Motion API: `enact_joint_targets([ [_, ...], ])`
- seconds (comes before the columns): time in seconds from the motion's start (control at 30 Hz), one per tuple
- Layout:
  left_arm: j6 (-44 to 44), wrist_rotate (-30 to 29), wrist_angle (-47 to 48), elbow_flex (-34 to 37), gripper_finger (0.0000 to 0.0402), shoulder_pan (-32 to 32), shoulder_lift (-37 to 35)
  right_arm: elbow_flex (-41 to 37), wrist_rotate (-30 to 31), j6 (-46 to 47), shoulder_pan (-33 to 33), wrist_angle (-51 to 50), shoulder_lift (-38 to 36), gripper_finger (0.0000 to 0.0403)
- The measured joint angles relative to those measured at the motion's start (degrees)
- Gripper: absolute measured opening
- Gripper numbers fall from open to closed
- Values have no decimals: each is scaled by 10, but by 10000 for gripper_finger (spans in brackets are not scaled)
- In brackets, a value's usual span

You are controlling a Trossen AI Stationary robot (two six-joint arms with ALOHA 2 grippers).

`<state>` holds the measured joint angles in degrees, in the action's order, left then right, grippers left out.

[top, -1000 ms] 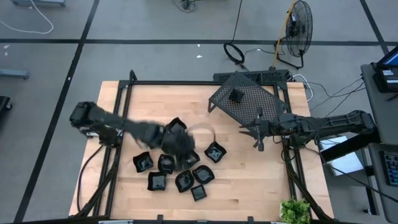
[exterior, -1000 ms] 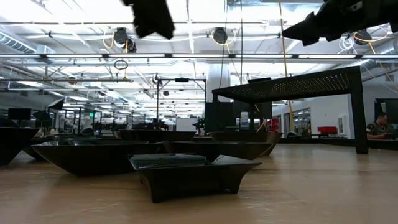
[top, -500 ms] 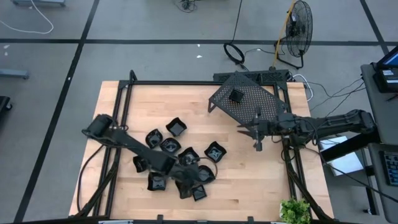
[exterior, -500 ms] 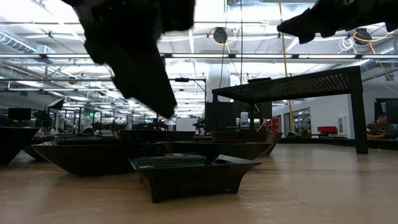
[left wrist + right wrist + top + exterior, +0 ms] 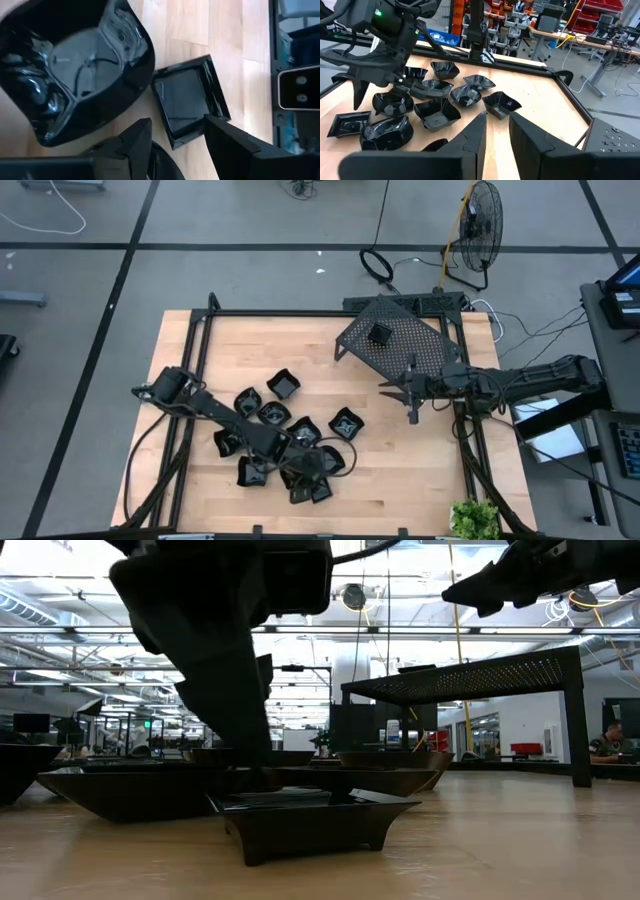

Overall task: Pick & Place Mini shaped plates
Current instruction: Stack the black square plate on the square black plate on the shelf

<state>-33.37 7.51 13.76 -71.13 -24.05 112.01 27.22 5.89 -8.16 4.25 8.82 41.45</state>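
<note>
Overhead, the small black plates point(image 5: 290, 442) cluster at lower centre of the table point(image 5: 400, 470); the left gripper point(image 5: 312, 472) hangs over the square plate point(image 5: 320, 491). Level with the table, that plate point(image 5: 310, 815) looks light, glossy, slippery. Up close, the fingers point(image 5: 227, 137) stand apart astride its raised rim point(image 5: 212, 95), the best hold. Rightward, the right gripper point(image 5: 412, 392) waits, fingers point(image 5: 475, 132) slightly apart, empty.

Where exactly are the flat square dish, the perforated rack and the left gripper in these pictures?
flat square dish point(image 5: 186, 100): left wrist view, on its inner floor.
perforated rack point(image 5: 400, 340): high view, on its bare top surface.
left gripper point(image 5: 175, 137): left wrist view, in the gap midway between its fingertips.
</note>
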Motion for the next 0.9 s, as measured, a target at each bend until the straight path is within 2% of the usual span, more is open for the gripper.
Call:
enact_joint_targets([
  [0.43,-8,47,13,0,182,17,0,0,0,-1,0,1,0,75],
  [0.57,11,20,73,-3,182,20,-12,0,0,-1,0,1,0,75],
  [0.73,6,1,210,-34,182,19,-14,0,0,-1,0,2,0,75],
  [0.9,-1,0,233,-48,182,14,-14,0,0,0,0,1,0,75],
])
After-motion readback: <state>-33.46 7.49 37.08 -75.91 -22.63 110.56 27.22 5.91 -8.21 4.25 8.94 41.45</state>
